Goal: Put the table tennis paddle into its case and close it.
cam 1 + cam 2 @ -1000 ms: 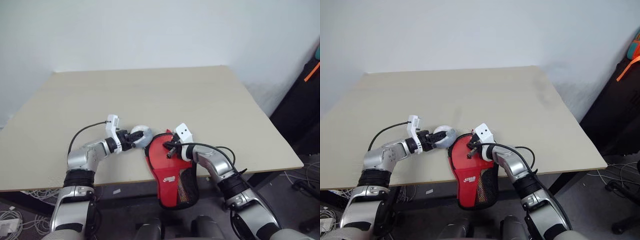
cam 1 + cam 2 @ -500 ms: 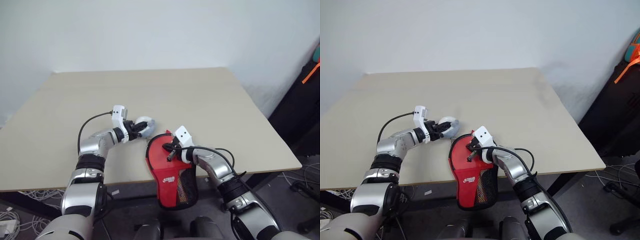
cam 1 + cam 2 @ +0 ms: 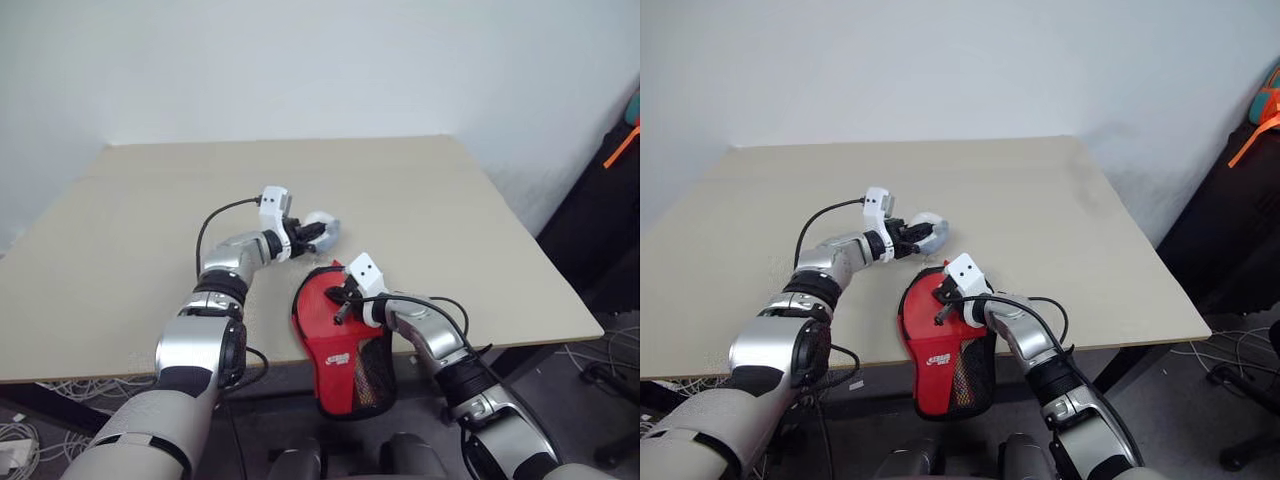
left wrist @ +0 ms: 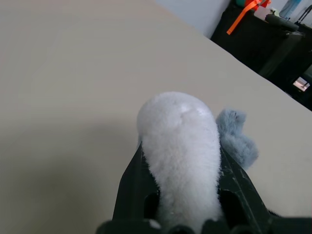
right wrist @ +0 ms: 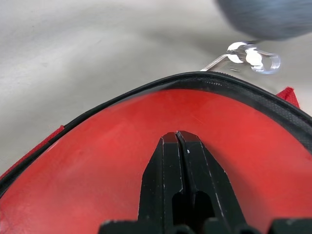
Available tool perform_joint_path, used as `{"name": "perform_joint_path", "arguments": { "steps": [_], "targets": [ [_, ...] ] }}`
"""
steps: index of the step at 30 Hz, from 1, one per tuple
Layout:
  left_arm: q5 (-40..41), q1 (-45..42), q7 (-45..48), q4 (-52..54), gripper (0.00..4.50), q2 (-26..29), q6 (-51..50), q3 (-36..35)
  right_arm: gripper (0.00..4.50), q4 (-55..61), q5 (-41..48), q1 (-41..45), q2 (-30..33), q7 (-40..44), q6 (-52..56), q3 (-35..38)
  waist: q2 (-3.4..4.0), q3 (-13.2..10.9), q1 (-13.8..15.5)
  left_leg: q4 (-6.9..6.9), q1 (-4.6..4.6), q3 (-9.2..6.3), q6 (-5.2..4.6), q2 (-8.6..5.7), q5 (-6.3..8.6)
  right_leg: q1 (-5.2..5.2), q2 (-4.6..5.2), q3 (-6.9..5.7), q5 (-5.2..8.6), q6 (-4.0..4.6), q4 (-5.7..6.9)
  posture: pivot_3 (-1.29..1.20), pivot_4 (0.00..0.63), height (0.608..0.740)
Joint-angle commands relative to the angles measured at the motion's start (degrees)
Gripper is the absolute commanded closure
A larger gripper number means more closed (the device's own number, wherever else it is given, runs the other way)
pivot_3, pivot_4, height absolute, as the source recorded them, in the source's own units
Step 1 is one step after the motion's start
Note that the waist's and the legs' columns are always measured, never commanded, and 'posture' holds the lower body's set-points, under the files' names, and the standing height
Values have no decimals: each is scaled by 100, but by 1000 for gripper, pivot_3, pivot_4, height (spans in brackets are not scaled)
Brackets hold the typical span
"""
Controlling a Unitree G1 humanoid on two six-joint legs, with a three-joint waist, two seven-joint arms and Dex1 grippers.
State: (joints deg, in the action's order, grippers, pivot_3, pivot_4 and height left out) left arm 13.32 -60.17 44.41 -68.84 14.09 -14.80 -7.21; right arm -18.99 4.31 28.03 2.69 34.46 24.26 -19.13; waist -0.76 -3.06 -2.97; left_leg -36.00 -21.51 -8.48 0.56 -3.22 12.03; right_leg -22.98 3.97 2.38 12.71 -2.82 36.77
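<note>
Your right gripper (image 5: 178,137) is the one on the case (image 3: 335,350). Its fingers are pressed together with nothing between them, and the tips rest on a smooth red face just inside the black edging.

The case's long axis runs from you out onto the table (image 3: 420,190). The round end lies on the top, under the right fingertips. The narrow end, with the white logo and mesh panel, hangs over the near edge.

Your left gripper (image 3: 314,231) hangs just past the round end, further onto the table and slightly to your left. Its fingers are closed part-way around a fluffy grey-white ball (image 4: 180,146), which bulges out beyond the tips.

A small clear clip (image 5: 249,56) sits between the ball and the case's rim. You can't tell whether it joins the ball to the zip.

So the coming move turns on the gap between the ball and the rim. The rim lies toward you and to the right of the left fingers, and the right arm is already pinning the case down.

You can't pick out the paddle for sure, and no handle shows. The glossy red under the right fingertips may be its rubber already lying in the case, or only the case's own skin.
</note>
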Motion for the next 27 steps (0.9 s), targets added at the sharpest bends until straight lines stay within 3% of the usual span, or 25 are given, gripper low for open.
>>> {"name": "perform_joint_path", "arguments": {
  "steps": [1, 6, 18, 22, 27],
  "targets": [
    [-68, -523, 66, -14, 3904, -200, 301, -39, 4500, -234, -128, -242, 4, 82, 191, -217, 0, 0, 0, 0, 0, 0, 0, 0, 0, 1, 0, 0, 0, 0, 0, 0, 0, 739],
    [-347, -469, 663, 38, 3904, -447, 183, 238, 4500, -139, -118, -277, 53, 62, 233, -174, 0, 0, -2, -1, 0, 1, 0, 0, 0, 3, 0, -1, 1, -2, 0, 0, 0, 739],
    [-936, 231, 1963, 411, 3904, -228, -165, 1024, 4500, 560, -57, -316, 181, 58, 624, -123, 3, 2, 0, -2, 1, -1, -1, 0, 0, 5, 0, -1, 2, -3, 1, 0, 0, 739],
    [-1094, 447, 2121, 581, 3904, -170, -146, 1255, 4500, 1341, -41, -396, 450, 123, 1034, -189, 3, 2, 3, -3, -1, -1, -2, -1, 1, 6, 2, -1, 3, -6, 1, 0, 0, 739],
    [-994, 498, 2019, 715, 2214, -206, -171, 1124, 4500, 2905, 155, -369, 1065, 199, 2278, -57, 4, 1, 4, -9, -7, -2, -3, -2, 2, 4, 3, -2, 5, -8, 1, 0, 0, 739]
  ]
}}
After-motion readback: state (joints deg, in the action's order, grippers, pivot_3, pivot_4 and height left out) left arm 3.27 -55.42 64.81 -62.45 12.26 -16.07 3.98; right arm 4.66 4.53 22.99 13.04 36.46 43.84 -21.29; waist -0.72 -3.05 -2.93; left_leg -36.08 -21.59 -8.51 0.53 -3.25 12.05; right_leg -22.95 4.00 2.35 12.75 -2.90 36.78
